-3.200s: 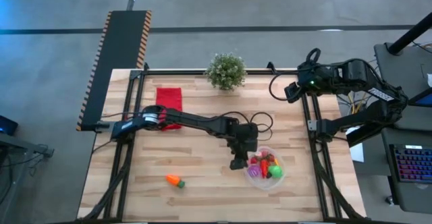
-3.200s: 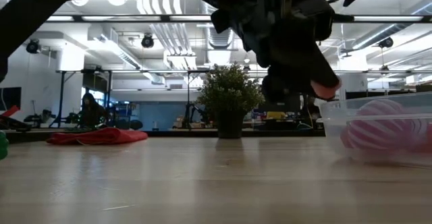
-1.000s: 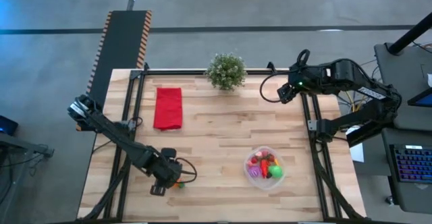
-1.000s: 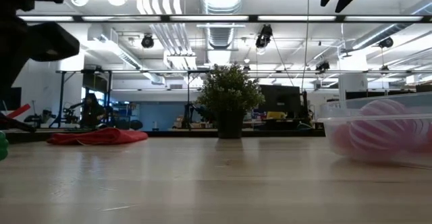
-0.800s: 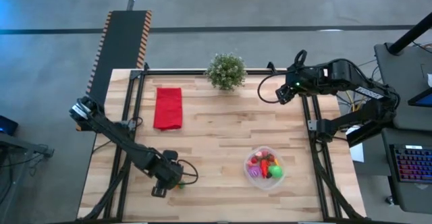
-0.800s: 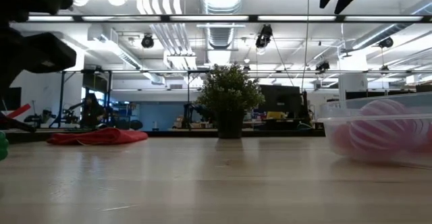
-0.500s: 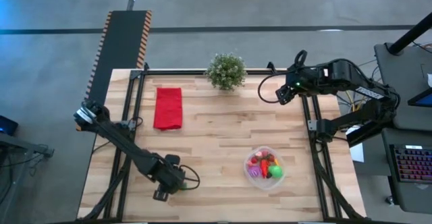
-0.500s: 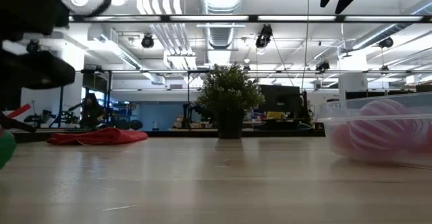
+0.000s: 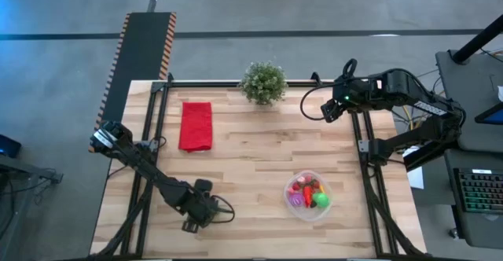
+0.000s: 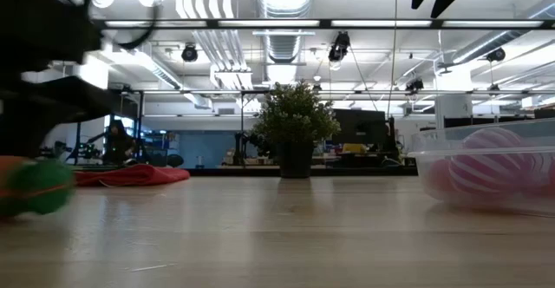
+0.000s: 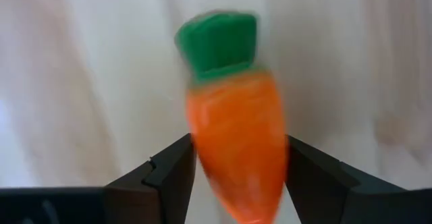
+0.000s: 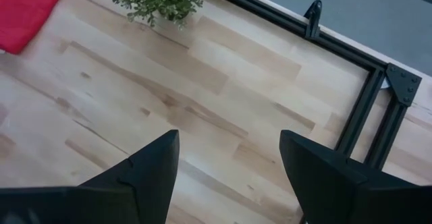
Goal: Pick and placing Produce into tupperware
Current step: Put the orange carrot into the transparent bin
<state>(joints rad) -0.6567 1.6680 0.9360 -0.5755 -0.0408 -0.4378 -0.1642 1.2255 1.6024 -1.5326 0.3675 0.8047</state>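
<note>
Carrot lower left of high view, between left gripper parted fingers, grip unclear | tupperware lower right, holds produce | right gripper spread, empty, upper right

Your left gripper hides the carrot from above; carrot blurred at the wrist, its tip cut off; tupperware cropped in the low view

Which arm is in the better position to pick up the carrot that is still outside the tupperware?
The left. In the left wrist view the carrot lies between the open fingers of the left gripper. The right gripper is open near the potted plant, far from the carrot.
</note>
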